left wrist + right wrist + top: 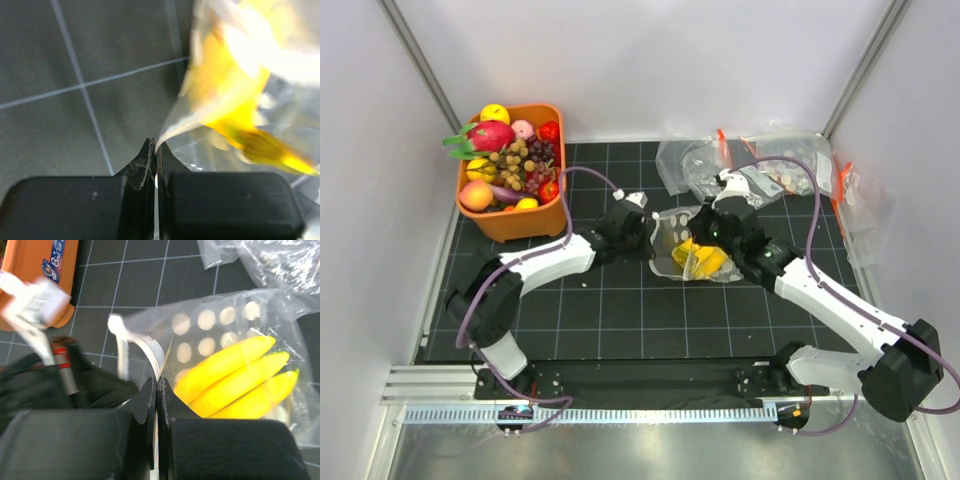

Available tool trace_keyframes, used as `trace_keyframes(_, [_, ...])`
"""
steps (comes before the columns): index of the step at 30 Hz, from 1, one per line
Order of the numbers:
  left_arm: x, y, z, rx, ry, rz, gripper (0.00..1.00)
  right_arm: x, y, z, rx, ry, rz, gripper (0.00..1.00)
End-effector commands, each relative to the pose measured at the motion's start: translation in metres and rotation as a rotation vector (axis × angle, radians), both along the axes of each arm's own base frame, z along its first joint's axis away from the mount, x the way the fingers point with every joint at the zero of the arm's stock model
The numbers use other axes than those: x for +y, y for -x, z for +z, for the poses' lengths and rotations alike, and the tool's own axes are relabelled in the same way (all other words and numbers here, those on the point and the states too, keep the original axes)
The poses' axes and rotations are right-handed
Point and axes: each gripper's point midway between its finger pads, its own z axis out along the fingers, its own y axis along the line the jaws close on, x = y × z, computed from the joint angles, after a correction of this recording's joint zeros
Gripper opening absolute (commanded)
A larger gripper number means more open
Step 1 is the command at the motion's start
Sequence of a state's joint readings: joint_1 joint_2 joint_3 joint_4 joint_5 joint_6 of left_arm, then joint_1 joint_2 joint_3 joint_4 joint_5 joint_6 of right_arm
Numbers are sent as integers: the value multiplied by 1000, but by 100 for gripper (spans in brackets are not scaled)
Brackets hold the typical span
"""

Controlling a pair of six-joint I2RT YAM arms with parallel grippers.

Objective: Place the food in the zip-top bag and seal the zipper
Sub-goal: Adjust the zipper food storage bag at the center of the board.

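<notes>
The clear zip-top bag (705, 262) with pale dots lies mid-table with the yellow banana bunch (702, 258) inside it. My left gripper (652, 240) is at the bag's left edge and, in the left wrist view, is shut (156, 148) on the bag's plastic edge, with the banana bunch (235, 100) just beyond. My right gripper (694, 238) is shut (157, 386) on the bag's white zipper strip (152, 347), next to the banana bunch (240, 382). The brown ball cluster (513, 165) and the peach (475, 195) lie in the orange basket (520, 225).
The orange basket also holds a dragon fruit (488, 135), grapes and other toy fruit at the back left. Several spare clear bags (760, 165) lie at the back right. The left gripper's body (60, 385) shows close beside my right fingers.
</notes>
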State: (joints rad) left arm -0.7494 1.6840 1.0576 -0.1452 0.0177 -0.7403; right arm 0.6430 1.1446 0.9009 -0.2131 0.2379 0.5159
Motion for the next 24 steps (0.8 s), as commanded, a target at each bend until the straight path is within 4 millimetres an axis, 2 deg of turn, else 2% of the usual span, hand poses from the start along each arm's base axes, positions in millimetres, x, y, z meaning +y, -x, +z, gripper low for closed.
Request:
trace_keyframes(1, [-14,-5,102,-198,58,-50,0,-12,-8,28,-64,50,-39,1])
trace_keyframes(2, [-12,7,114,-185,57,-84,0,-16,-9,24,-54,80,-48,1])
trace_keyframes(3, [-16,8,137,-213,87,-94,0,-16,-10,20,-45,93,-46,1])
trace_keyframes(4, [-19,15,146,-210,115,-124,0,-14,-12,10,-19,115,-41,1])
trace_keyframes(5, [-18,21,162,-225,147,-136,0,-12,-13,9,-6,123,-36,1])
trace_keyframes(7, [-16,23,173,-241,162,-140,0,-8,-14,4,15,135,-18,1])
trace_keyframes(10, [-1,19,175,-242,129,-113,0,-17,-18,13,2,173,-52,1])
trace_keyframes(14, [21,3,166,-188,135,-79,0,-39,-14,53,-85,199,-109,1])
trace_keyframes(17, [25,3,161,-169,96,-99,0,-43,-11,71,-118,191,-114,1])
trace_keyframes(19, [28,0,162,-167,54,-106,7,-42,-10,76,-119,186,-106,1])
trace_keyframes(20, [30,-2,169,-183,49,-103,14,-41,-9,77,-113,184,-102,1])
trace_keyframes(21, [33,-3,169,-184,31,-94,24,-40,-10,75,-107,184,-97,1])
trace_keyframes(22, [40,-5,169,-193,-3,-77,38,-38,-9,78,-110,169,-95,1])
trace_keyframes(23, [45,-8,174,-211,-13,-64,44,-37,-9,79,-112,160,-91,1])
trace_keyframes(24, [51,-10,177,-225,-23,-46,54,-37,-8,82,-120,148,-91,1])
